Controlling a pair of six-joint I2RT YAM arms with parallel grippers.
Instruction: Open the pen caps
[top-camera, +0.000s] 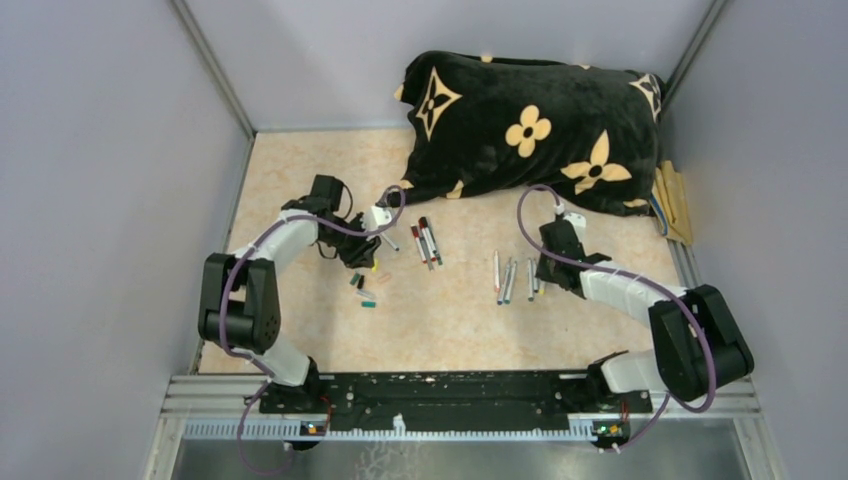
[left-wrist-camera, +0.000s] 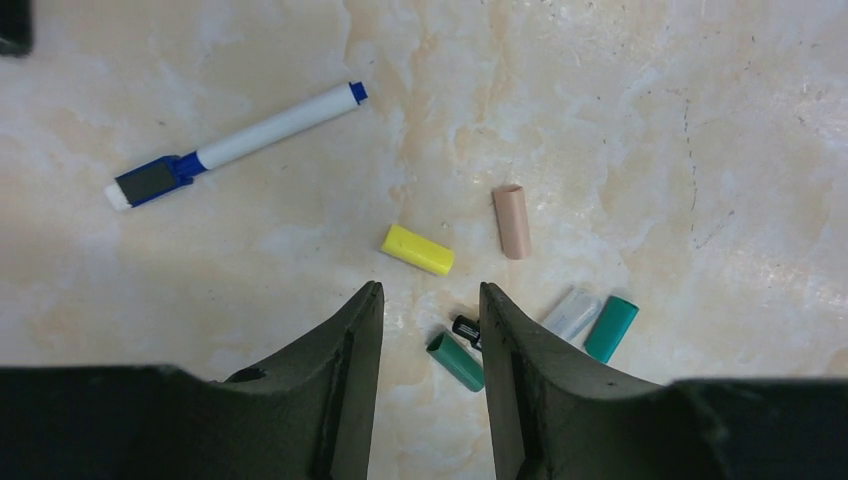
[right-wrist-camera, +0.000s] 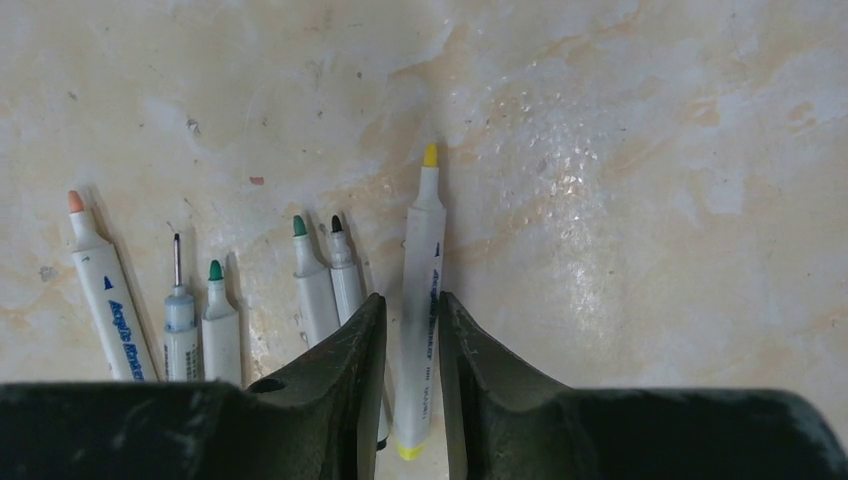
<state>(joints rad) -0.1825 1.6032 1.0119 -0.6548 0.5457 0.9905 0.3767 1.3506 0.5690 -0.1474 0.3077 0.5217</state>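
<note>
Left arm (top-camera: 262, 262): elbow folded back near the left wall, forearm reaching forward and to the right, wrist tipped down at the table (top-camera: 450, 325). Left gripper (left-wrist-camera: 430, 290) was open moderately wide with nothing between the fingers, hovering over the loose pen caps. A yellow cap (left-wrist-camera: 418, 250) lay just ahead of the tips and a peach cap (left-wrist-camera: 512, 222) beside it. A green cap (left-wrist-camera: 456, 361) and a small black cap (left-wrist-camera: 466, 328) sat against the right finger, with a pale grey cap (left-wrist-camera: 571, 314) and a teal cap (left-wrist-camera: 611, 328) just past it. A blue-ended white pen (left-wrist-camera: 235, 145) lay apart, upper left.

Right arm (top-camera: 640, 295): elbow out to the right, forearm angled forward and left, wrist pointed down. Right gripper (right-wrist-camera: 412, 300) was nearly closed, fingers slightly open on either side of the yellow-tipped pen (right-wrist-camera: 424, 250), which was uncapped and lying on the table. Five more uncapped pens (right-wrist-camera: 220, 325) lay in a row to its left. Two red pens (top-camera: 426, 243) lay between the arms, and the pillow (top-camera: 530, 130) sat at the back.
</note>
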